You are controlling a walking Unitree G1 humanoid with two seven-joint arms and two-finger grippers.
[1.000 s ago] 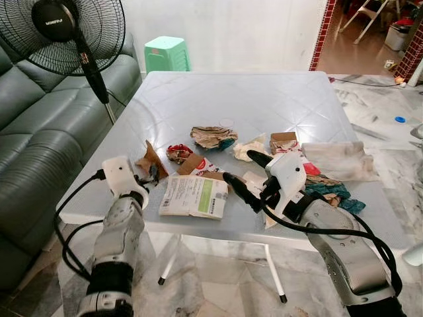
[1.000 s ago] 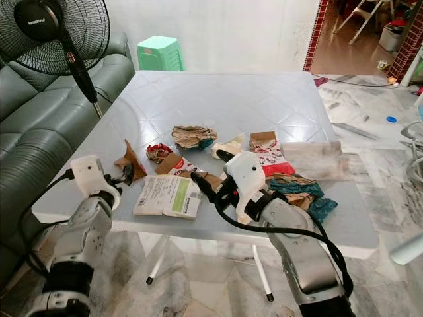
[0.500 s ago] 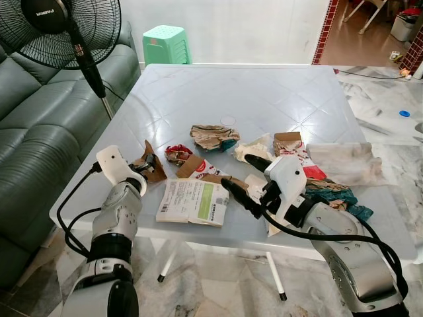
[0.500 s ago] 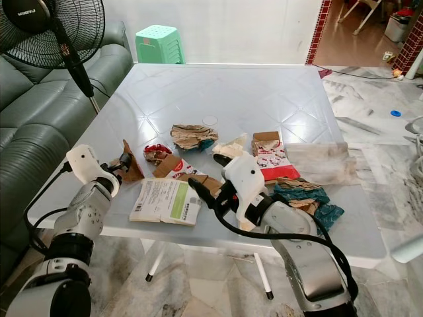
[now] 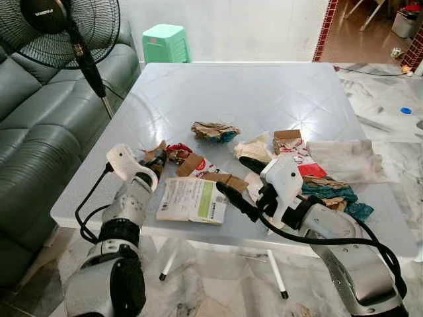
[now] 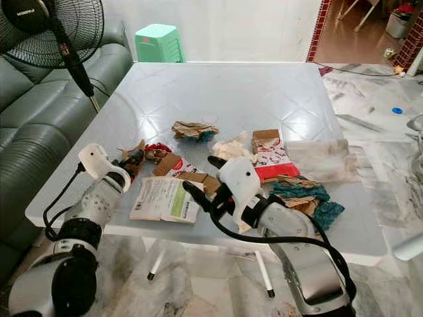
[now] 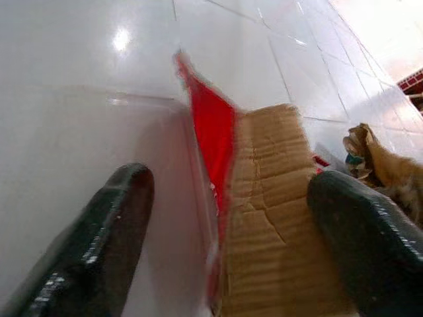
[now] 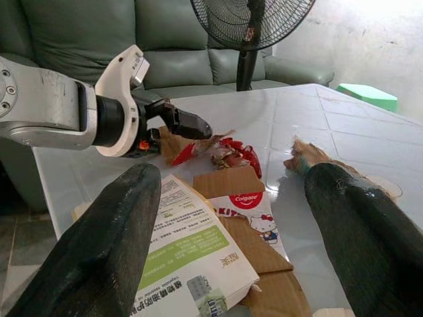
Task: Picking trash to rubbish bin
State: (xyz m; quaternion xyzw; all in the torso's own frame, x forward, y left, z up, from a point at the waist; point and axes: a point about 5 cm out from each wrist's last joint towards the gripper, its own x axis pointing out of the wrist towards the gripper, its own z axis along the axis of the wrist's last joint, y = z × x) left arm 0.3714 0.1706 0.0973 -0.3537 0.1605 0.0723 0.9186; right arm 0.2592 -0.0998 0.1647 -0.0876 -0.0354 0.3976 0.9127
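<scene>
Mostly a big grey-white table [image 5: 231,92] w/ trash scattered over its near half; green-grey sofa [image 5: 33,132] on robot's left, black standing fan [image 5: 63,30] at the table's far left corner, green plastic stool [image 5: 165,45] beyond the far edge. Largest trash item: flattened white box w/ green panel and printed text [image 5: 193,199], lying flat near the front edge between the two arms. Beside it on the right side, a crumpled whitish plastic bag [image 5: 340,158], then a teal and brown wrapper heap [image 5: 334,195] partly behind the right arm. Brown cardboard flap w/ a red-and-white toothpaste carton [image 5: 198,165] sits just behind the white box. Red and white printed carton [image 5: 291,145] lies mid-right, crumpled white paper [image 5: 254,148] next to it. Crumpled brown paper wad w/ a teal bit [image 5: 213,131] sits further back, apart from the rest. Small red crumpled wrapper [image 5: 177,153] lies near the left gripper. Left gripper [image 5: 153,164] is at a torn brown cardboard scrap w/ red edge [image 7: 264,198]; fingers [image 7: 99,244] spread wide, one each side of the scrap, not closed on it. Right gripper [image 5: 241,185] hovers over the table front by the white box, fingers [image 8: 112,231] wide apart, holding nothing.
</scene>
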